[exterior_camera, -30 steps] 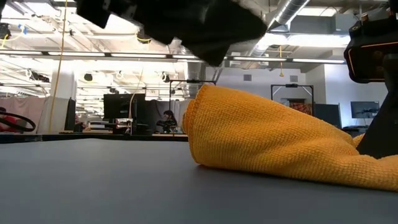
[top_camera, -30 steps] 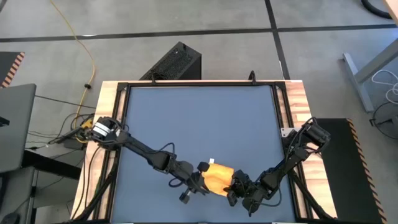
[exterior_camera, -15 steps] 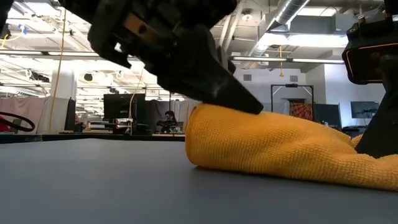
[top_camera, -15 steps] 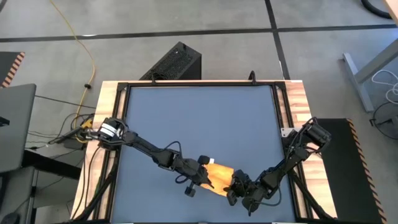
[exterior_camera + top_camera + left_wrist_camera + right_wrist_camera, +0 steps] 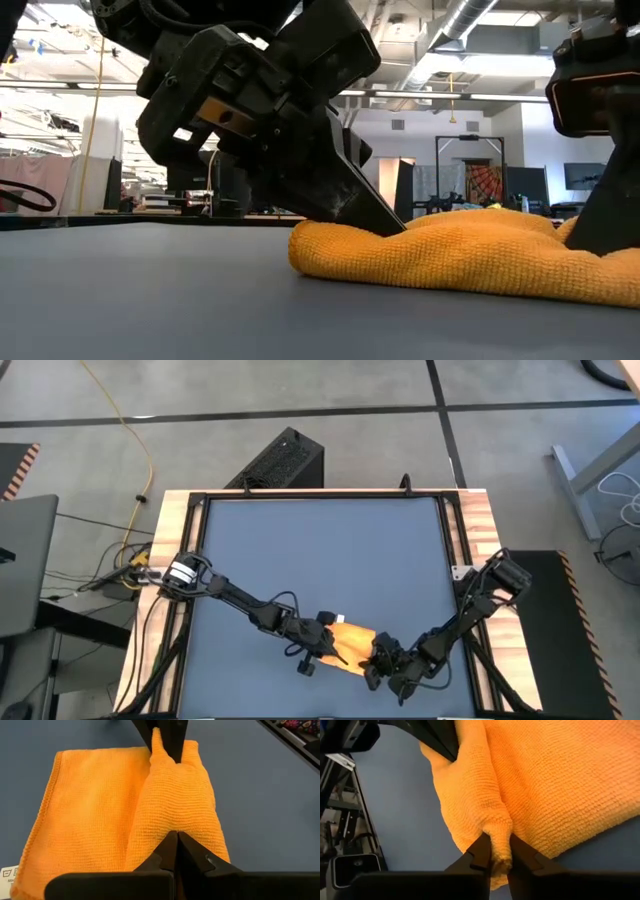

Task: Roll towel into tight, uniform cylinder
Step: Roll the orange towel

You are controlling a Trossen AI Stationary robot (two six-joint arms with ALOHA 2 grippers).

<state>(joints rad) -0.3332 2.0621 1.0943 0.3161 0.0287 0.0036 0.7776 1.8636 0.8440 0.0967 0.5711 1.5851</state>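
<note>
The towel (image 5: 352,643) lies low in the high view, right of centre, on the blue mat (image 5: 320,550) covering the desk. One end of a raised fold is pinched by the closed left end effector (image 5: 338,656), the other lies between the part-open jaws of the right end effector (image 5: 376,660). If the pinch is shallow, the fold could slip free and the roll slacken or turn uneven. Compared with a second ago, the left end effector has been brought onto the towel, and the towel's hump has been flattened.
</note>
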